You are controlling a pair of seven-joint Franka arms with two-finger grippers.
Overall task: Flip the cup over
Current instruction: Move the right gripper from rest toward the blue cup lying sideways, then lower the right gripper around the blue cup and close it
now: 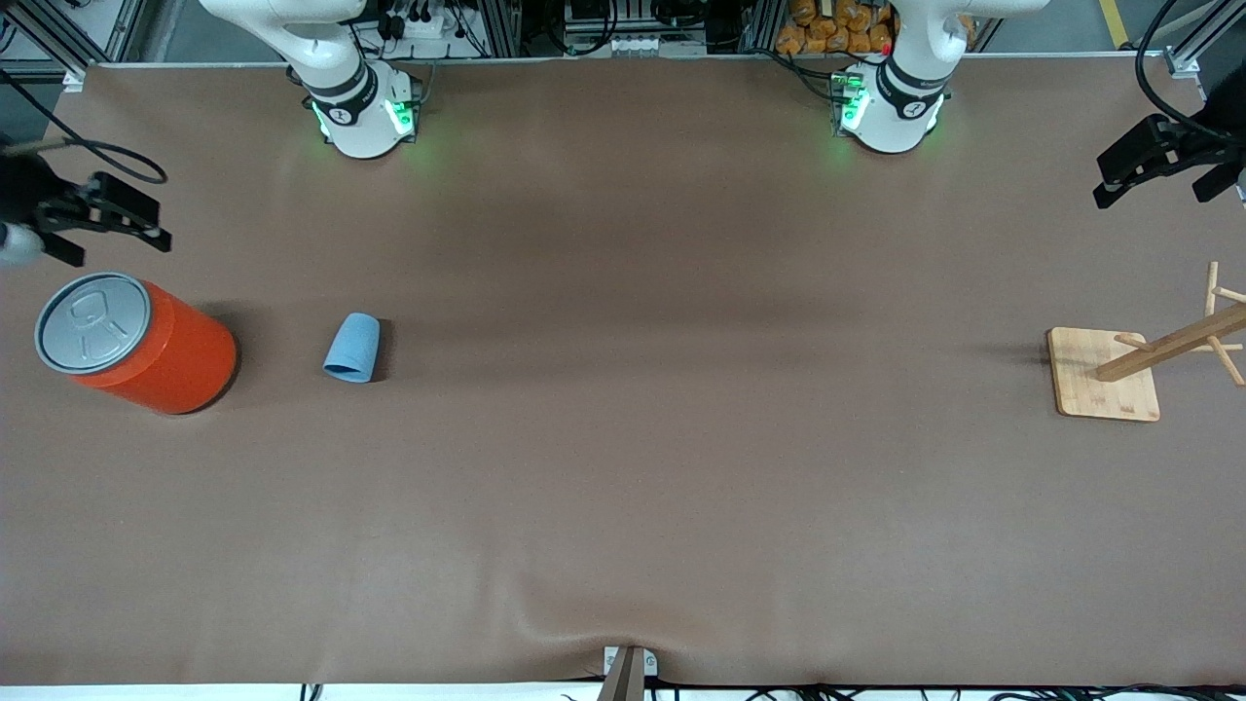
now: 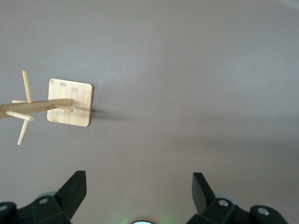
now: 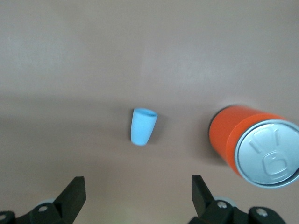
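Light-blue, smooth tapered cup (image 1: 352, 348) lies beside ribbed-lidded orange cylindrical canister (image 1: 136, 343).

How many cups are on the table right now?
1. The light-blue cup sits on the brown table beside the orange canister, toward the right arm's end. Nothing in view looks able to hide another.

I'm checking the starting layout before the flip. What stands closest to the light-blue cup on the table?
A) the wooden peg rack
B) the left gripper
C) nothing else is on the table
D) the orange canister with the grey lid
D: the orange canister stands beside the cup at the right arm's end of the table, while the wooden peg rack is at the left arm's end.
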